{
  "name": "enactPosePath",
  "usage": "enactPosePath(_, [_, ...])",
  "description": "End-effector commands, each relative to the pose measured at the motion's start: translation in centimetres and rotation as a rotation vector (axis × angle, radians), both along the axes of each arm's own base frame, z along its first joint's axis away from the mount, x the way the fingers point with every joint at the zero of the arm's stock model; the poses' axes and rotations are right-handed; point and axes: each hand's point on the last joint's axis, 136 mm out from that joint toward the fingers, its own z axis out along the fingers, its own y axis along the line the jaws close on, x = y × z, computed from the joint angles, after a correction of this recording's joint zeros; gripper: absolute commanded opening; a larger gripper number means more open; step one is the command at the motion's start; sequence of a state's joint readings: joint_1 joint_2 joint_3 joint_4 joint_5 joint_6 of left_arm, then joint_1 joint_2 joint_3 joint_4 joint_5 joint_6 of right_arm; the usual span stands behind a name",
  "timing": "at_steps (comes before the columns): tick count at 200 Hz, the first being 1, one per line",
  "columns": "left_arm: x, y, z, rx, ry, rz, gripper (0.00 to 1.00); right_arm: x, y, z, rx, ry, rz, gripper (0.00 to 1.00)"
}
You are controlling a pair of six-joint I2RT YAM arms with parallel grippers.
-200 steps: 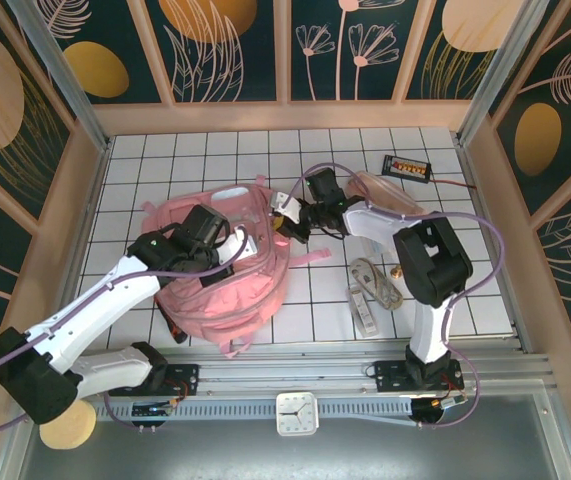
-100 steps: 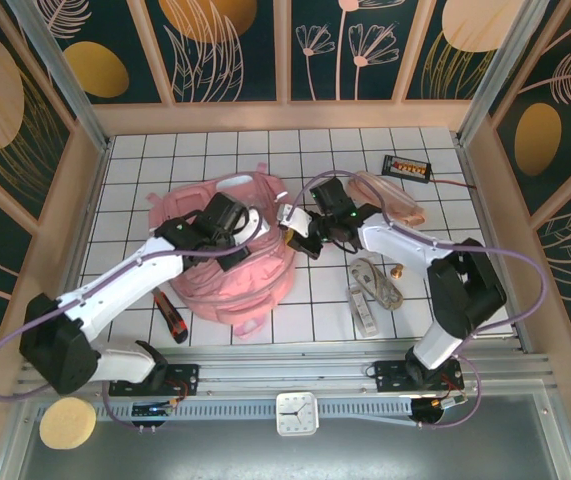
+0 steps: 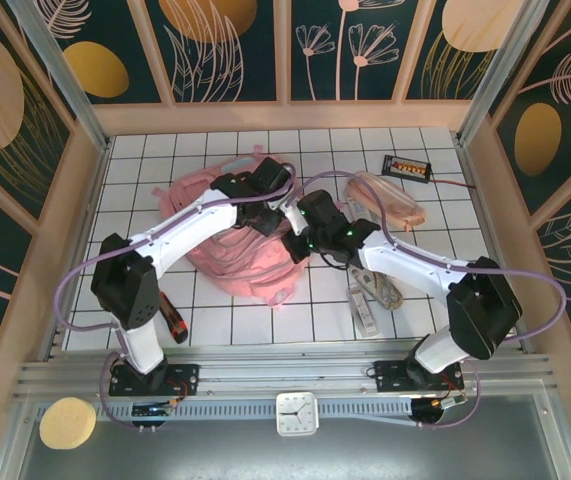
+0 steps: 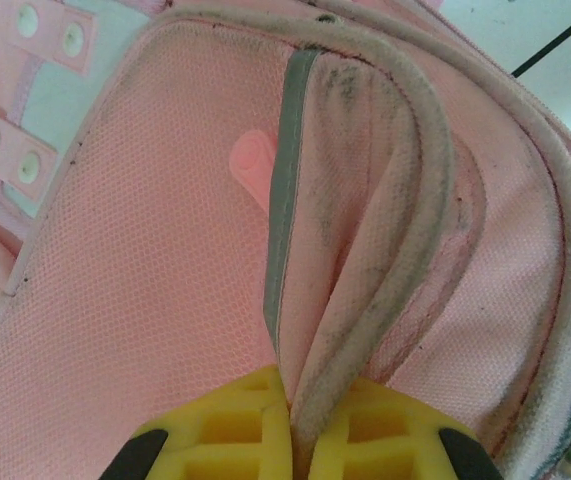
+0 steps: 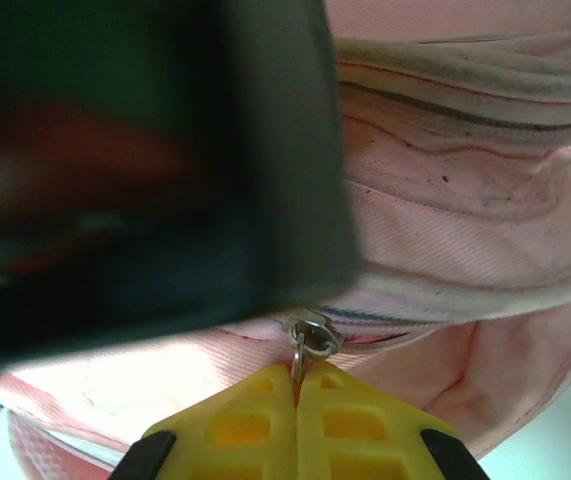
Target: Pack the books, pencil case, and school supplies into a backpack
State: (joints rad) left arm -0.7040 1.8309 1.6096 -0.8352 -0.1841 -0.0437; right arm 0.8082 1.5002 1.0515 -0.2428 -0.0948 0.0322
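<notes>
The pink backpack lies left of the table's middle. My left gripper reaches over its far right corner. In the left wrist view that gripper is shut on a fold of the backpack's greyish piped edge. My right gripper meets the bag from the right. In its wrist view it is shut on the metal zipper pull of the backpack. The pink pencil case lies at the back right. The whitish ruler and grey cord bundle rest at the right. The books are out of view.
A red-and-black utility knife lies near the front left by the left arm. A small black box with orange marks and its wire sit at the back right. A dark blurred mass hangs close above the right gripper.
My left arm has moved from the backpack's middle to its far right corner. The right gripper moved up a little along the bag. The backpack has changed shape and shifted.
</notes>
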Motion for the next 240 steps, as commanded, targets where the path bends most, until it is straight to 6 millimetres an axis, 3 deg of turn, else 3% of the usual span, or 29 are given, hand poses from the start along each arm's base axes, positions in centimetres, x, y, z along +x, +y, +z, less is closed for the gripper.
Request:
enactPosePath(1, [5.6,-2.5,4.6,-0.179,-0.171,0.172,0.00,-3.2,0.2,0.4,0.084,0.142,-0.089,0.00])
enactPosePath(30, [6.0,-5.5,3.8,-0.307,-0.037,0.252,0.00,-2.9,1.6,1.7,0.271,0.180,-0.223,0.00])
enactPosePath(55, [7.1,-7.3,3.8,-0.387,-0.003,0.306,0.00,-5.3,5.2,3.2,0.372,0.131,-0.147,0.00])
enactPosePath(75, [8.2,-8.9,4.0,-0.442,0.015,0.316,0.00,-7.2,7.6,1.9,0.351,0.153,-0.079,0.00])
enactPosePath(100, [8.9,-10.8,4.6,-0.506,0.048,0.311,0.00,-8.6,8.8,-0.5,0.293,0.165,-0.050,0.00])
enactPosePath(139, [9.0,-13.3,6.7,-0.647,0.109,0.312,0.00,-7.8,11.6,-2.7,0.258,0.170,-0.049,0.00])
enactPosePath(166, [8.7,-13.0,7.1,-0.637,0.110,0.298,0.00,-7.4,14.1,-2.3,0.275,0.169,-0.002,0.00])
enactPosePath(171, [8.7,-12.7,7.0,-0.622,0.106,0.292,0.00,-7.5,14.1,-2.0,0.275,0.172,-0.003,0.04])
enactPosePath(189, [8.5,-11.6,7.2,-0.587,0.086,0.276,0.00,-7.8,12.1,-1.0,0.273,0.171,-0.038,0.44])
enactPosePath(206, [8.0,-10.8,7.8,-0.589,0.079,0.263,0.00,-8.5,9.3,0.6,0.273,0.161,-0.069,0.68])
enactPosePath(215, [7.8,-10.6,8.5,-0.604,0.073,0.252,0.00,-8.4,7.5,1.4,0.283,0.169,-0.103,0.73])
enactPosePath(240, [7.5,-10.1,9.5,-0.625,0.076,0.234,0.00,-7.5,3.4,3.6,0.363,0.225,-0.161,0.74])
